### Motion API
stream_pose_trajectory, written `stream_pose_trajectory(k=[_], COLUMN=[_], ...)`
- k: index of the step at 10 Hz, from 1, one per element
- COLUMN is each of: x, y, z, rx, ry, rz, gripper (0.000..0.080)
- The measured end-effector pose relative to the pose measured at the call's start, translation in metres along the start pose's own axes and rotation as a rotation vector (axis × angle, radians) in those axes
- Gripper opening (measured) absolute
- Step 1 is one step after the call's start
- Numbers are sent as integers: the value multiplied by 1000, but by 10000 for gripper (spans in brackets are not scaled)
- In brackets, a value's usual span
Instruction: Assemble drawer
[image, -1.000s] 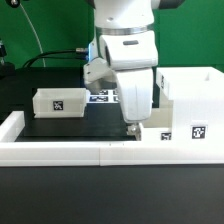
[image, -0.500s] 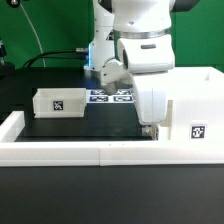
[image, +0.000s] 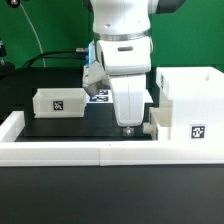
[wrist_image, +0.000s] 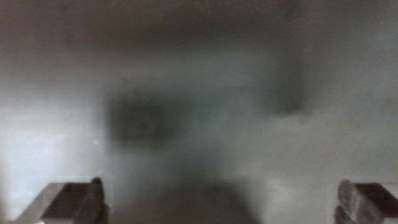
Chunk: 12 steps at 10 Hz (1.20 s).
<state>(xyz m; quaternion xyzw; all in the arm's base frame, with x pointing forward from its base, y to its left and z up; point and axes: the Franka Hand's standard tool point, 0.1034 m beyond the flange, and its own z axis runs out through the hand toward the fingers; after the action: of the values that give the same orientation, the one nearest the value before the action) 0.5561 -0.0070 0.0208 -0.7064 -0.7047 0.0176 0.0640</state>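
Note:
The tall white box shell (image: 187, 100) stands at the exterior view's right, with a tag (image: 197, 131) on its low front. One small white tray (image: 58, 101) with a tag sits at the left on the black table. A low white part (image: 157, 124), perhaps the second tray, lies against the shell's left foot, partly hidden. My gripper (image: 127, 127) hangs low over the table just left of that part. In the wrist view the fingers (wrist_image: 71, 203) stand wide apart at the edges, and the gripper (wrist_image: 221, 205) is open with only grey blur between them.
The long low white rail (image: 70, 151) runs along the table's front and up its left side. The marker board (image: 98, 96) lies behind the arm, mostly hidden. A dark cable and dark equipment are at the far left back.
The arm swung right against the shell's left side half a second ago and has now moved back left. The tag seen low beside the shell a second ago no longer shows.

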Motion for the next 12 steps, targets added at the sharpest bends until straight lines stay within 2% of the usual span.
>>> stream_pose_trajectory(k=[3, 7, 11, 12], x=[13, 29, 30, 18], y=[-10, -9, -6, -7], z=[6, 7, 6, 7], rx=[10, 15, 19, 20], ry=[5, 2, 1, 0], rz=[-5, 23, 68, 54], gripper=[649, 649, 649, 649])
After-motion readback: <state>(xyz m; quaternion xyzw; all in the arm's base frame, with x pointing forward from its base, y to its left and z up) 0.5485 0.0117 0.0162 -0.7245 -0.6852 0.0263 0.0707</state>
